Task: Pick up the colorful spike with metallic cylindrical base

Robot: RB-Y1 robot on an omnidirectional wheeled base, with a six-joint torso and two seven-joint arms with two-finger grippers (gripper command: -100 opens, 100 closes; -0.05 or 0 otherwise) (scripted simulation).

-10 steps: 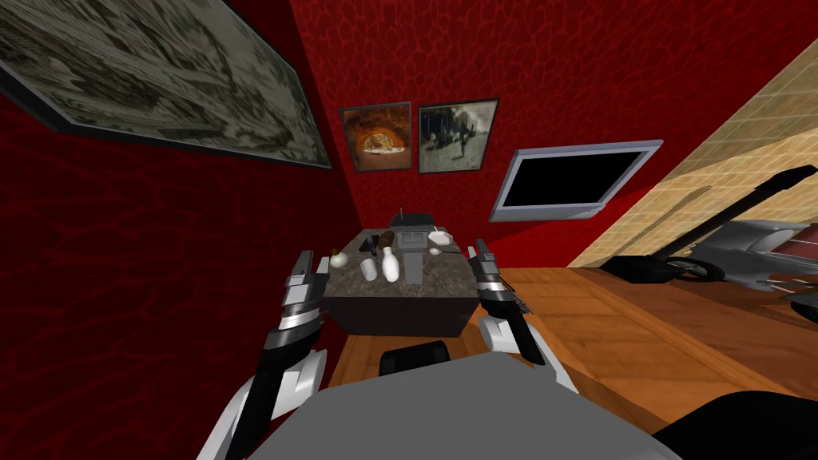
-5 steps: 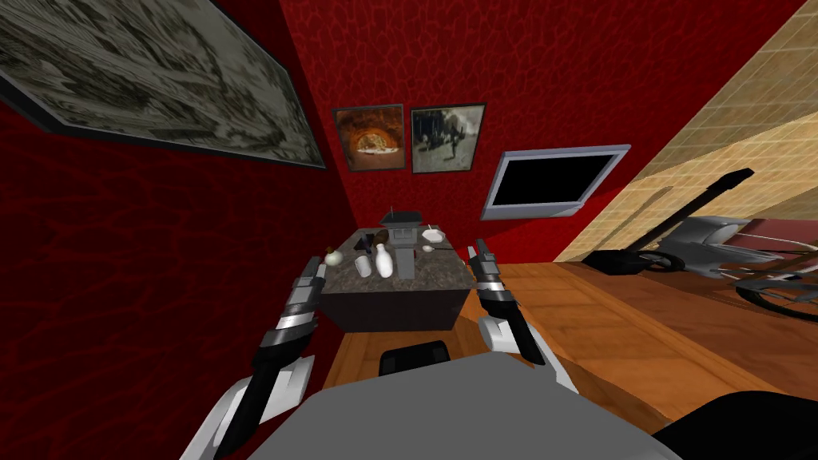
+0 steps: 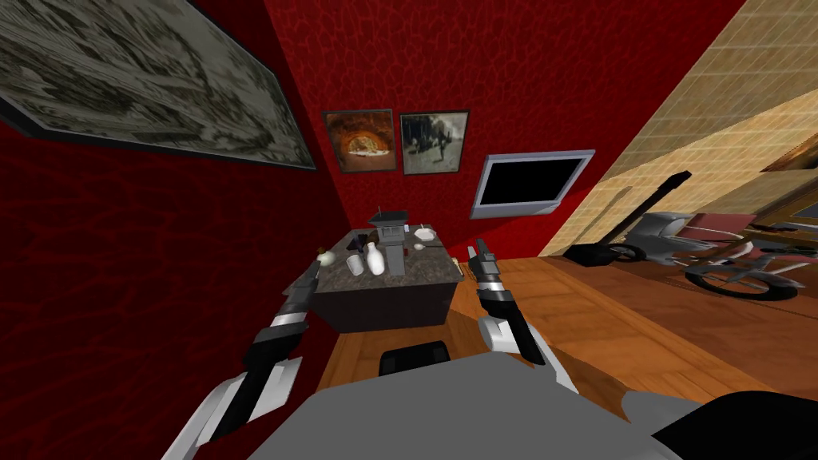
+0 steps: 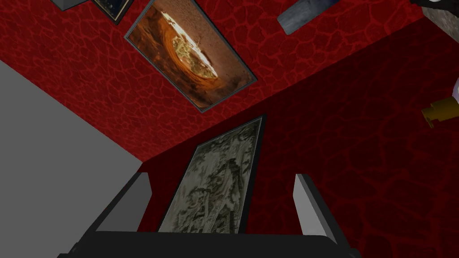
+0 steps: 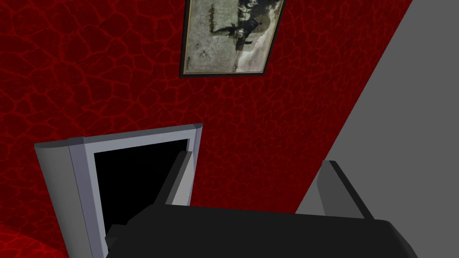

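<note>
Spike: somewhere among the small things on the table (image 3: 383,305), but they are too small for me to tell which one it is. On the speckled dark top, from my left: a small white round thing with a gold cap (image 3: 323,256) at the left edge, a white cup (image 3: 355,264), a white pin-shaped bottle (image 3: 375,260) just beside the cup, and a tall grey box (image 3: 393,249). Behind them are some dark bits (image 3: 363,239), a white bowl (image 3: 424,234) at the back right, and a tiny reddish thing (image 3: 418,246) near the bowl.

Left end effector (image 4: 222,175): released, fingers spread, nothing between them. It is raised just beside the table's left edge, and the gold cap is near it in the left wrist view. Right end effector (image 5: 257,157): also released and empty, raised just off the table's right edge.

The table sits in a corner of red walls. On the far wall are two framed pictures (image 3: 397,141) and a grey-framed black screen (image 3: 529,184). A bicycle (image 3: 719,255) stands well apart on my right, on the wood floor (image 3: 607,319).
</note>
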